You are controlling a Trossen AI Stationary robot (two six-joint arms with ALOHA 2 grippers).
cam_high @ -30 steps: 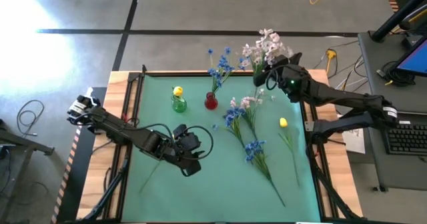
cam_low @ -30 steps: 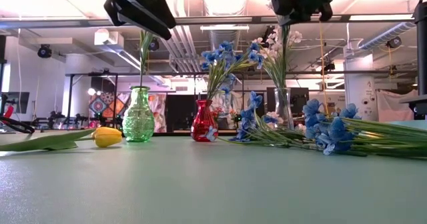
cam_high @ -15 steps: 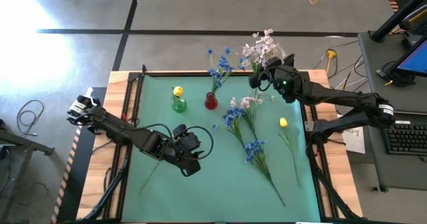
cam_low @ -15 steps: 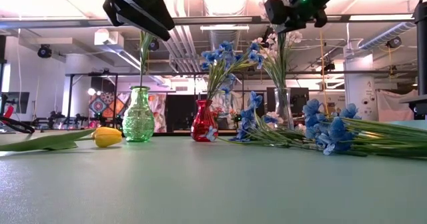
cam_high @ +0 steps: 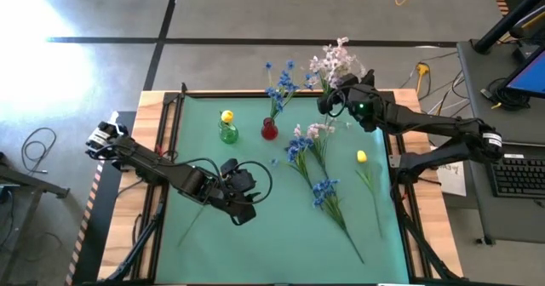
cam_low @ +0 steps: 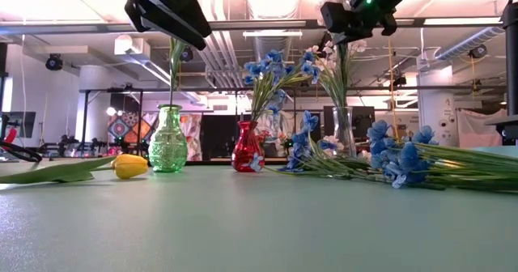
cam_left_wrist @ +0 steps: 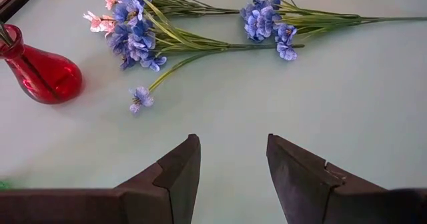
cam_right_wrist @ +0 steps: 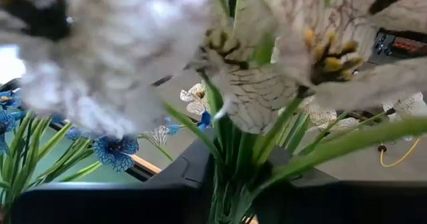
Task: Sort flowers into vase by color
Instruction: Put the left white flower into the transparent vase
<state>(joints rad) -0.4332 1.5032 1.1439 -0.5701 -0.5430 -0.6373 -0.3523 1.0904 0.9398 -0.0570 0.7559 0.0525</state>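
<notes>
A pale pink-white blossom spray (cam_high: pixel 336 63) stands upright at the table's far right, its stems running down into a clear vase (cam_low: pixel 344 133). My right gripper (cam_high: pixel 328 101) is starting to open around the spray just under the blossoms. A green vase (cam_high: pixel 228 134) holds a yellow bud. A red vase (cam_high: pixel 269 131) holds blue flowers (cam_high: pixel 279 82). My left gripper (cam_high: pixel 243 205) hovers open over the table's near left, nothing between its fingers (cam_left_wrist: pixel 180 177). My right gripper is loosening its two fingers around the spray's bundled green stems (cam_right_wrist: pixel 230 164), just below the blossoms. The fingers come in about level from the table's right and lie across the stems. The spray stands upright, its lower stems (cam_low: pixel 343 82) reaching down into the clear vase.
Loose flowers lie on the green mat: a blue and pink bunch (cam_high: pixel 306 141), a blue stem (cam_high: pixel 325 191) and a yellow bud (cam_high: pixel 362 157) with its long stem. Another yellow bud lies on the mat's near left, under my left arm.
My right gripper has gone down and a little toward the table's left with the pink-white spray, which stays upright and has sunk lower over the clear vase. Over the last half second it has moved only a little.
</notes>
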